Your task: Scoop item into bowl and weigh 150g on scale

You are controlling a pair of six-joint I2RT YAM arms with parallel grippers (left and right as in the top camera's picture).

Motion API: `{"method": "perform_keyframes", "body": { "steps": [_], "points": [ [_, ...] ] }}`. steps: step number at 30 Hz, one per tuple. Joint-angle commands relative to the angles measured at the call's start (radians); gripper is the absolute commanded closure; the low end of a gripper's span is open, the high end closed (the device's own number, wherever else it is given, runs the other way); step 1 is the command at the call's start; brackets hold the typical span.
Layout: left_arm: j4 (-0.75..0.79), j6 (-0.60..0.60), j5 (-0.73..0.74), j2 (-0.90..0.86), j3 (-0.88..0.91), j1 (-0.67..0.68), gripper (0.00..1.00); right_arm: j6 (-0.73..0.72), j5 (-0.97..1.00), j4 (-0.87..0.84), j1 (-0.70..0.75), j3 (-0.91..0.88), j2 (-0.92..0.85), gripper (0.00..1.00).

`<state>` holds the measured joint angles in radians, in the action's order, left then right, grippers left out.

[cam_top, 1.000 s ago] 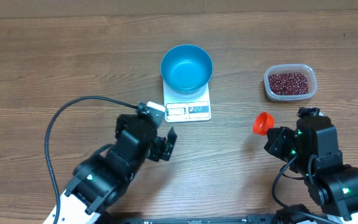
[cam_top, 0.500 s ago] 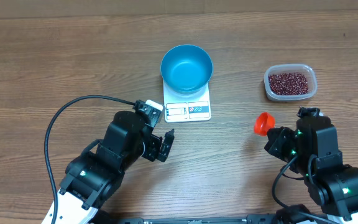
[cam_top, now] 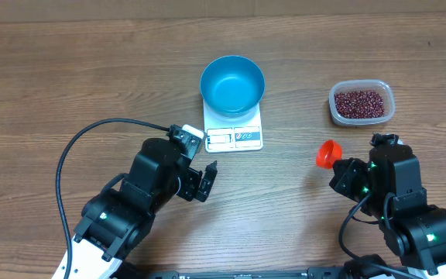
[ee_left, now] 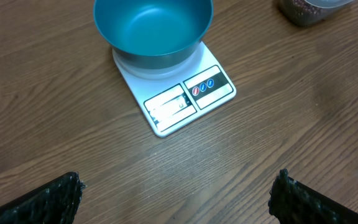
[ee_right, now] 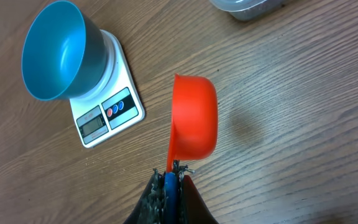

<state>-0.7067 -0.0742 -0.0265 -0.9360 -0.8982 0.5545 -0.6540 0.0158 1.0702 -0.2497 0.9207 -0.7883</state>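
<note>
Up top, the blue bowl (cam_top: 232,84) sits on the white scale (cam_top: 234,136) at mid-table, and the beans (cam_top: 359,102) lie heaped in a clear tub (cam_top: 362,83) off to the right, well apart from the bowl. Only the overhead shows that tub whole; each wrist camera catches just a sliver of it at its top edge.

The right wrist view gives what the overhead hides. The right gripper (ee_right: 169,179) has its fingers clenched hard on the thin handle of an orange scoop (ee_right: 194,118), with the cup pointing away over the wooden table (cam_top: 91,62). The beans lie beyond that cup and a little to the right, near it but not touching.

On the left wrist view, the left gripper (ee_left: 176,199) is fully released, its fingers spread to the bottom corners with bare wood between them. The scale's display faces it from just ahead, and the beans are far off at the upper right.
</note>
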Motion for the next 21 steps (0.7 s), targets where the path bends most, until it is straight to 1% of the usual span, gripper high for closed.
{"method": "perform_keyframes", "body": {
  "steps": [1, 15, 21],
  "points": [
    [0.008, 0.015, -0.01, 0.007, 0.003, -0.006, 0.0, 0.009, 0.018, -0.006, -0.003, 0.03, 0.002, 0.96],
    [0.012, -0.002, -0.007, 0.007, 0.003, -0.006, 0.0, 0.009, 0.017, -0.007, -0.003, 0.03, 0.002, 0.96],
    [0.031, -0.031, -0.007, 0.007, 0.003, -0.006, 0.01, 0.009, 0.017, -0.007, -0.003, 0.03, 0.002, 0.96]
  ]
}}
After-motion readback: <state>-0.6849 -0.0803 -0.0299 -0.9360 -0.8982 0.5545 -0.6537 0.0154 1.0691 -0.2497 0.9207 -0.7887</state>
